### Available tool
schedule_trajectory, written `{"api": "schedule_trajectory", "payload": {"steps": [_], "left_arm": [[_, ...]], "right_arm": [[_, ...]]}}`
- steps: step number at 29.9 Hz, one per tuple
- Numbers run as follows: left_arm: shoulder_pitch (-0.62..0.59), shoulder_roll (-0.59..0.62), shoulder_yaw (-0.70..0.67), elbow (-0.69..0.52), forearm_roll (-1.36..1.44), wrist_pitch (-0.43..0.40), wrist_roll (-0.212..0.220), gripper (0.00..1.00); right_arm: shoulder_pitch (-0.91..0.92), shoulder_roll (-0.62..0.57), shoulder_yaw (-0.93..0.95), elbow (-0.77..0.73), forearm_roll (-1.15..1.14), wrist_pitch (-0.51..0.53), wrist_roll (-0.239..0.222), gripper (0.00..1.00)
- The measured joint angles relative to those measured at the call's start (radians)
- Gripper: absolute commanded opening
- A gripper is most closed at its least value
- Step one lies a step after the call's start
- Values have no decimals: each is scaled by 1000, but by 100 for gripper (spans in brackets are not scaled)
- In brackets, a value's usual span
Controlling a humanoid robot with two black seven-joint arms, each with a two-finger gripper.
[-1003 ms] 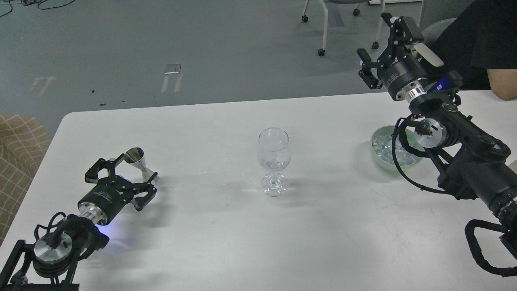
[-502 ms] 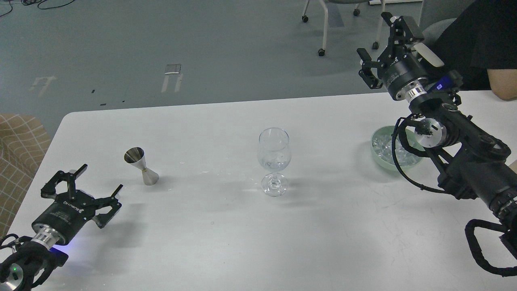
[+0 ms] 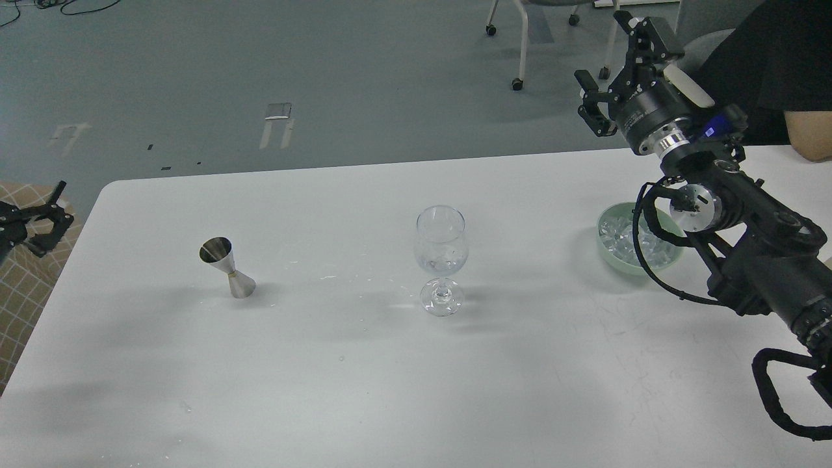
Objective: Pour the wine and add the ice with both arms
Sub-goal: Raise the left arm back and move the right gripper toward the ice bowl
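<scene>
A clear wine glass (image 3: 441, 259) stands upright mid-table with a little colourless wine and a glint low in its bowl. A steel jigger (image 3: 227, 268) stands upright to its left. A pale green bowl (image 3: 610, 255) at the right holds several ice cubes (image 3: 621, 237). My right gripper (image 3: 608, 58) is open and empty, raised high above the table's far edge, beyond the bowl. My left gripper (image 3: 36, 218) shows only as open fingertips at the left frame edge, off the table, far from the jigger.
The white table (image 3: 364, 377) has small droplets between jigger and glass. A checked chair (image 3: 29, 286) stands at the left edge. A person in black (image 3: 773, 71) sits at the far right. Office chair legs (image 3: 520, 58) stand on the floor beyond.
My left gripper drew back left, almost out of view. The jigger stands free. My right gripper rose slightly.
</scene>
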Motion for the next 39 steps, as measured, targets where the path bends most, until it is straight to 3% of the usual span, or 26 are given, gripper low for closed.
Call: {"api": "schedule_trajectory", "payload": {"steps": [4, 8, 11, 21, 29, 35, 39], "left_arm": [[-145, 0, 103, 99, 83, 0, -109, 98], [-240, 0, 296, 172, 105, 0, -272, 98], [-269, 2, 427, 185, 104, 0, -329, 98], [-274, -12, 501, 172, 101, 1, -340, 98], [-274, -55, 502, 171, 103, 1, -338, 98], [-275, -86, 502, 155, 104, 1, -335, 98], [-274, -88, 502, 149, 104, 1, -332, 98]], "right_arm": [[0, -27, -20, 21, -2, 1, -4, 100], [0, -68, -86, 37, -5, 1, -5, 100], [9, -133, -146, 76, -36, 0, -5, 100], [9, -398, -267, 198, -373, -73, 1, 100], [-53, -585, -419, 335, -823, -365, 9, 100], [-125, -595, -497, 345, -1069, -609, 10, 100], [-181, -586, -512, 335, -1180, -688, 10, 100]]}}
